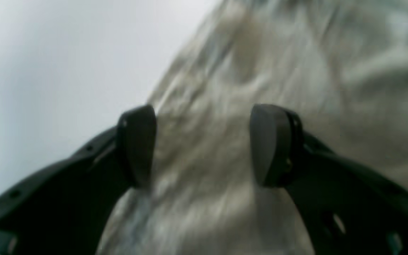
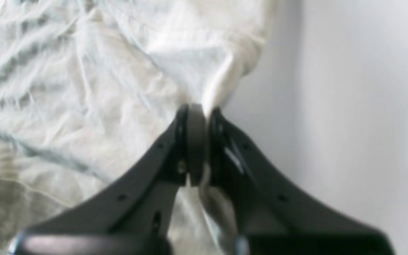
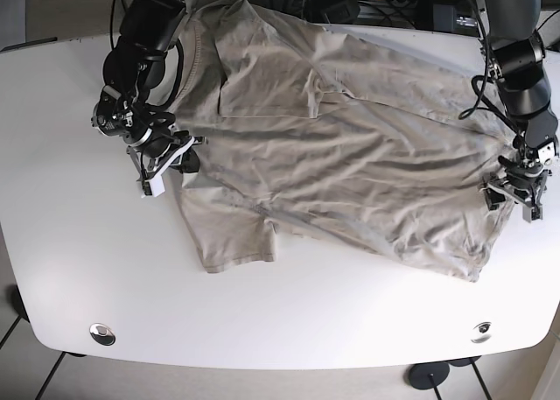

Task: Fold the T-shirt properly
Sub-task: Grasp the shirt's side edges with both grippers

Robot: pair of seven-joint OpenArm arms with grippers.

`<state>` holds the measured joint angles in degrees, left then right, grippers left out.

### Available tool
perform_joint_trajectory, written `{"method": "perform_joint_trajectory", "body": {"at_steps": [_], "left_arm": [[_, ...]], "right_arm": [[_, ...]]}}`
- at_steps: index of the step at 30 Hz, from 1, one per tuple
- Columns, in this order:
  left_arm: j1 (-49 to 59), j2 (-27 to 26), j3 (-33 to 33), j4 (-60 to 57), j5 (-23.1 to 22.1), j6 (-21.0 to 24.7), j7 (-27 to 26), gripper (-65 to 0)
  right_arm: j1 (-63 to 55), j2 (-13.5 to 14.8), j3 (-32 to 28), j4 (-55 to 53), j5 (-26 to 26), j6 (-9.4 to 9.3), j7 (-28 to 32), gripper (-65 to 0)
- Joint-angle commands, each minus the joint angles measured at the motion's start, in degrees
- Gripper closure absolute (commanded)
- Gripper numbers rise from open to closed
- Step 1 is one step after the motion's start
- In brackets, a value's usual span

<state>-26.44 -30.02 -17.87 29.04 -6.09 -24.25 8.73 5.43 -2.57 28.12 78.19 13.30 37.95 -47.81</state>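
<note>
Right hand [image 2: 199, 117] pinches the wrinkled beige T-shirt [image 3: 350, 155].

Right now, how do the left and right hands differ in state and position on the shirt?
The right hand is shut, pinching a ridge of the T-shirt at its edge; the left hand is open, its pads apart with cloth showing between them, gripping nothing. In the base view the right hand sits near the sleeve side, the left hand at the opposite edge. Both are at the shirt's border, over the white table.
</note>
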Motion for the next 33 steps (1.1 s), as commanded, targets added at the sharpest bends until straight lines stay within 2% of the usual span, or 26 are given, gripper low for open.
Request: {"method": "perform_joint_trajectory", "body": {"at_steps": [1, 7, 8, 9, 11, 13, 15, 19, 23, 26, 31, 33], "left_arm": [[-0.2, -1.5, -0.1, 1.1, 0.2, -0.1, 1.9, -38.1], [5.2, -1.8, -3.8, 1.2, 0.2, -5.5, 3.1, -36.4], [6.1, -1.8, -5.0, 2.0, 0.2, -6.7, 4.3, -32.2], [8.2, -1.8, -8.1, 4.9, 0.2, -9.2, 7.1, -24.2], [12.3, -1.8, -13.4, 11.1, 0.7, -12.3, 11.1, -16.7], [16.2, -1.7, -17.3, 17.4, 0.7, -14.0, 14.7, -15.3], [19.9, -1.0, -18.3, 22.5, 0.4, -14.7, 17.0, -15.0], [25.9, 2.2, -18.5, 29.5, 0.7, -15.2, 18.2, -9.4], [30.3, 4.1, -19.5, 35.7, 0.2, -15.2, 20.6, -9.3], [31.2, 4.8, -23.9, 39.9, 0.4, -15.2, 20.9, -12.8], [25.7, 5.7, -25.1, 44.0, 0.5, -14.8, 20.9, -36.9], [23.1, 5.6, -25.0, 43.0, 0.6, -14.8, 20.9, -38.9]], "right_arm": [[0.7, 0.4, 0.0, 0.6, -0.2, 0.24, -0.3, -2.1], [0.5, 0.6, 0.0, 0.7, -0.2, 0.24, -0.3, -2.1], [0.5, 0.6, 0.0, 0.7, -0.2, 0.24, -0.3, -2.1], [0.5, 0.6, 0.0, 0.7, -0.2, 0.24, -0.3, -2.1], [0.5, 0.6, 0.0, 0.7, -0.2, 0.42, -0.3, -2.1], [0.7, 0.6, 0.0, 0.7, -0.2, 0.42, -0.3, -2.2], [0.8, 0.6, 0.0, 0.7, -0.2, 0.42, -0.3, -2.2], [1.1, 0.6, -0.1, 0.7, -0.2, 0.42, -0.3, -2.2], [1.4, 0.6, -0.1, 0.7, -0.2, 0.51, -0.4, -2.2], [1.4, 0.6, -0.1, 0.7, -0.2, 0.68, -0.4, -2.2], [1.4, 0.6, -0.1, 0.7, -0.2, 0.68, -0.4, -2.2], [1.4, 0.6, -0.1, 0.7, -0.2, 0.68, -0.4, -2.2]]}}
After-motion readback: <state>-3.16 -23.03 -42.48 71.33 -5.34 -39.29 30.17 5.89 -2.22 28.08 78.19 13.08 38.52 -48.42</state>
